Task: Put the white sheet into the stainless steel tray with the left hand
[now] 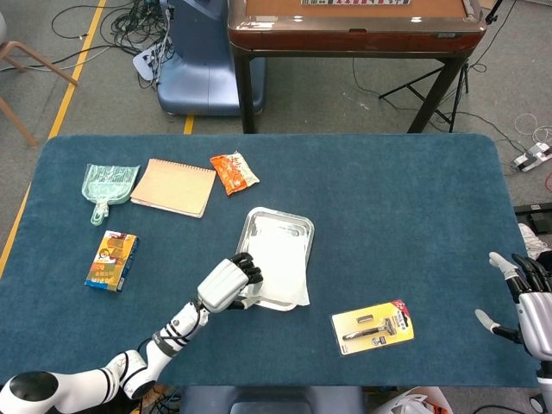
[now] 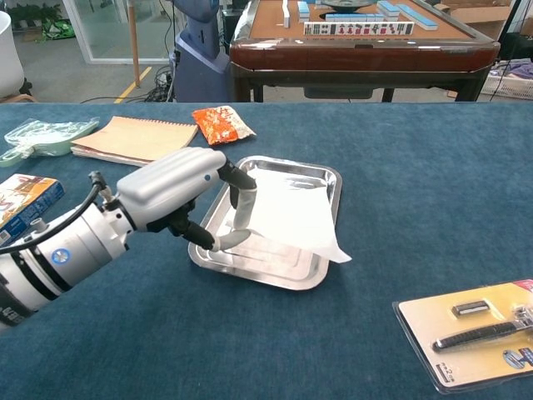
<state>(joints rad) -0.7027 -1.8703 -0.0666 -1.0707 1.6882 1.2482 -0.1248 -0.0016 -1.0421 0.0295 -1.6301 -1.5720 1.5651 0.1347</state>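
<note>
the left hand [image 2: 187, 196] pinches the white sheet [image 2: 287, 215], which lies just beyond its fingers across the stainless steel tray [image 2: 326, 177]. the right-hand corner overhangs the rim; releasing carelessly could drag it out.

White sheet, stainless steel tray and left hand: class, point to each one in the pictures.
white sheet [image 2: 291, 215]: chest view, middle of the paper lying over the tray.
stainless steel tray [image 2: 287, 165]: chest view, bare far rim.
left hand [image 2: 179, 192]: chest view, back of the hand, pinching the sheet's left edge.
</note>
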